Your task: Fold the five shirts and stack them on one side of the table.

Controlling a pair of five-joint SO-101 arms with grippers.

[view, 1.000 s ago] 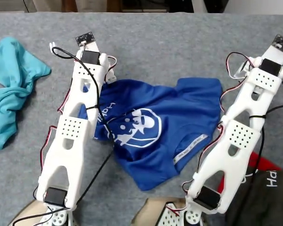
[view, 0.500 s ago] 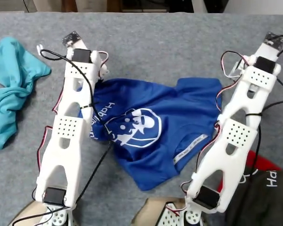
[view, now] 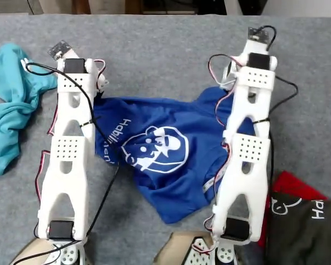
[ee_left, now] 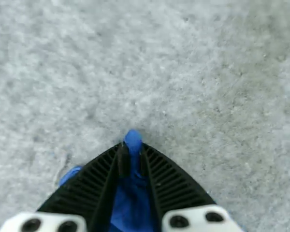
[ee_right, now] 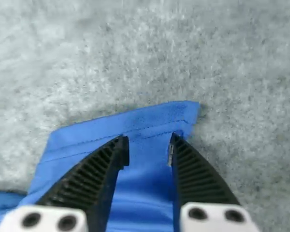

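A blue shirt (view: 165, 149) with a white print lies spread in the middle of the grey table (view: 171, 49). My left gripper (ee_left: 131, 147) is shut on a pinch of its blue cloth (ee_left: 132, 139); in the high view the left arm (view: 69, 143) stands at the shirt's left edge. My right gripper (ee_right: 147, 145) is open, its fingers either side of a hemmed corner of the blue shirt (ee_right: 135, 121). The right arm (view: 248, 127) lies over the shirt's right sleeve. Whether the right fingers touch the cloth is unclear.
A crumpled teal shirt (view: 11, 105) lies at the table's left edge. A red shirt (view: 289, 185) and a dark shirt (view: 303, 226) are heaped at the near right. Bare table runs along the far side.
The left arm has moved left, dragging the shirt's left edge with it. The right arm has swung left from the table's right side to over the shirt's right sleeve.
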